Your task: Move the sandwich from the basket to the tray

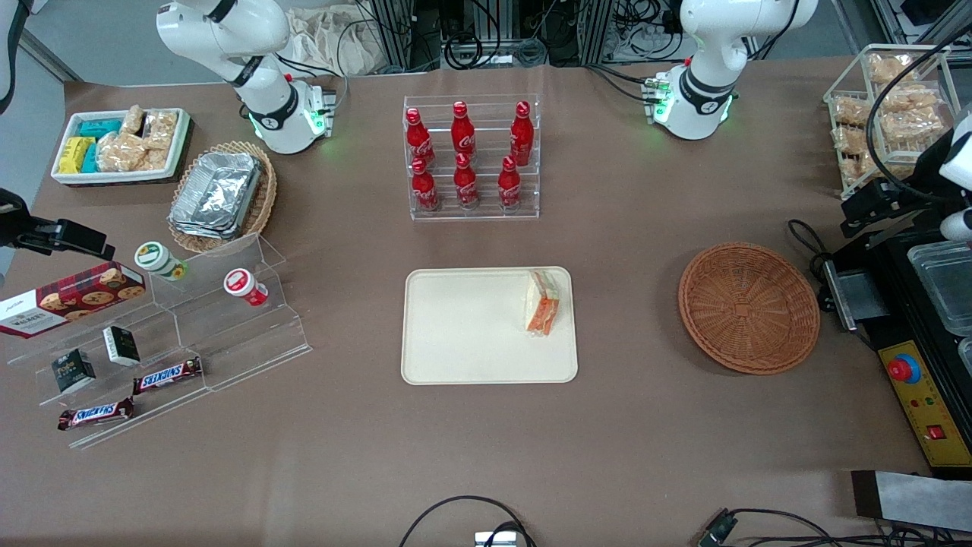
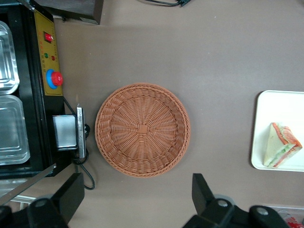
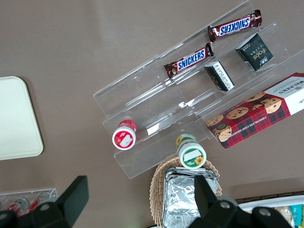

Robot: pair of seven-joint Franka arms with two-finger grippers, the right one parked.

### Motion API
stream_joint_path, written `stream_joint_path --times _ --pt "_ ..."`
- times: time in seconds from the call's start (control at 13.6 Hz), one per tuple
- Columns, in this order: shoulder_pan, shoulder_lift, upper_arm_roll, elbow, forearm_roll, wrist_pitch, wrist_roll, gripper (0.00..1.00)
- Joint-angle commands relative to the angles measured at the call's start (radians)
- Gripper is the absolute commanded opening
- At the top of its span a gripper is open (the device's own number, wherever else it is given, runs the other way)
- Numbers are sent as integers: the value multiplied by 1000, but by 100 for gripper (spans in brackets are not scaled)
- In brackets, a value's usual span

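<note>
From the front, the sandwich (image 1: 542, 303) lies on the tray (image 1: 463, 334) at the edge nearest the empty basket (image 1: 749, 307), which sits on the worktop (image 1: 486, 456) toward the working arm's end. In the left wrist view, the pincer (image 2: 137, 202) hangs released above the worktop beside the basket (image 2: 142, 128), holding nothing, well apart from the sandwich (image 2: 281, 145) on the tray (image 2: 270, 109).
</note>
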State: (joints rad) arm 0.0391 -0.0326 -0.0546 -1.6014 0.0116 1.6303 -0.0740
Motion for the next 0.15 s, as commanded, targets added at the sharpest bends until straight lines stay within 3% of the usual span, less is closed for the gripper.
stream_joint_path --times 0.0,0.07 --pt "-13 -29 13 -17 -27 -29 13 100" --pt "-13 -29 13 -12 -30 -46 14 100"
